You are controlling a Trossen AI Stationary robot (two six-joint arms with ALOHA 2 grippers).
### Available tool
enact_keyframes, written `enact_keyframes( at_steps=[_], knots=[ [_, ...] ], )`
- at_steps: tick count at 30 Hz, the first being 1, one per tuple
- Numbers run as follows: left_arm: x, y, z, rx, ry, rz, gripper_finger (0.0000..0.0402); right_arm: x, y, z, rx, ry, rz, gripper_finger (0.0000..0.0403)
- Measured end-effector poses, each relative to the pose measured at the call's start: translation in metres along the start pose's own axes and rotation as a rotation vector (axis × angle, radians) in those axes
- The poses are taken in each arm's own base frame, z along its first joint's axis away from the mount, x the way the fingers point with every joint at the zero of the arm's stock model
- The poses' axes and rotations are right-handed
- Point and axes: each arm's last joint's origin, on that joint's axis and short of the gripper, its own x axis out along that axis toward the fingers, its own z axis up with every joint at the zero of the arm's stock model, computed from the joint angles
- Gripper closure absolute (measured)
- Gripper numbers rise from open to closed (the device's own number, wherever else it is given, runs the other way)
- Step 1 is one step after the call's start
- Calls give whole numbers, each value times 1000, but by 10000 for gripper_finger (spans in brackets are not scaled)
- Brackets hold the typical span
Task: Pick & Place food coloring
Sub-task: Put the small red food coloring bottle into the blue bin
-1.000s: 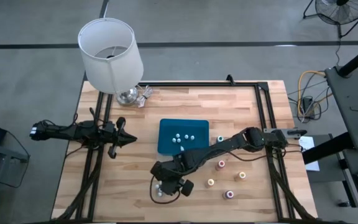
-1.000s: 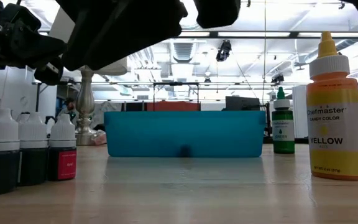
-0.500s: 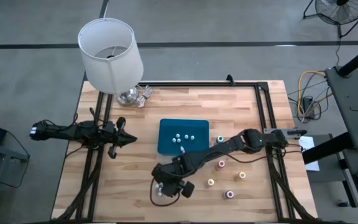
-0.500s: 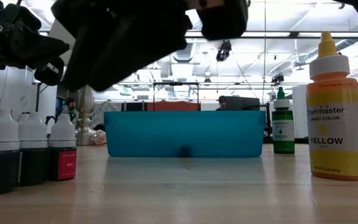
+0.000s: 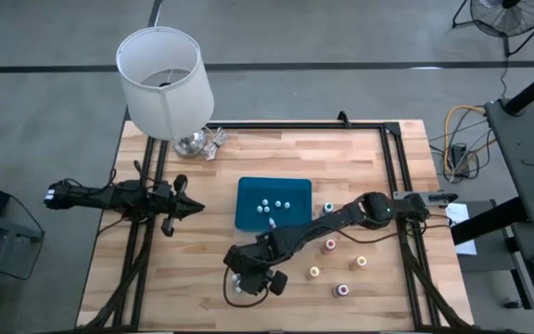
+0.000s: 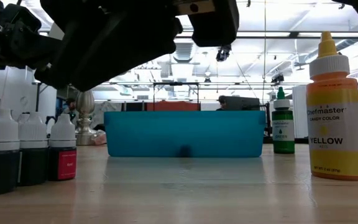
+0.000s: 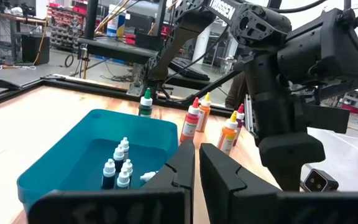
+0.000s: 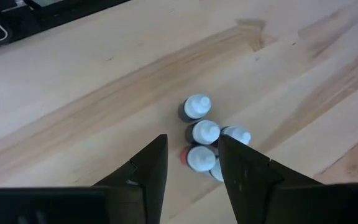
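The right gripper (image 8: 191,165) is hanging over a little bunch of 5 small white-capped bottles (image 8: 205,132) standing on the wooden table (image 5: 369,153). Its 2 fingers (image 8: 146,165) are spread apart and are not pinching anything. The bunch is sitting just past the fingertips, in line with the gap between them, not touching them.

This bunch is standing well apart from the blue tray (image 5: 248,197), off its near left corner, by the table's front edge. More small white-capped bottles (image 5: 272,206) are inside the blue tray. Taller bottles are standing to the right of the blue tray: a green one (image 5: 328,209) just beside it, and a yellow one (image 6: 335,112) farther out.

The left gripper (image 7: 196,163) is waiting to the left of the blue tray, with its fingers pressed together on nothing. A lamp (image 5: 165,83) is standing behind the blue tray.
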Motion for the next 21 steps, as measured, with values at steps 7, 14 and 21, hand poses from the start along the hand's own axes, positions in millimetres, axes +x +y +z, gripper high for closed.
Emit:
enact_keyframes(
  at_steps=[7,14,21],
  knots=[
    [0,0,0,0,0,0,402,4,0,-4,-1,-5,-7,270],
    [0,0,0,0,0,0,402,10,2,-11,-12,18,3,272],
    [0,0,0,0,0,0,402,10,0,-9,-17,-4,-20,274]
  ],
)
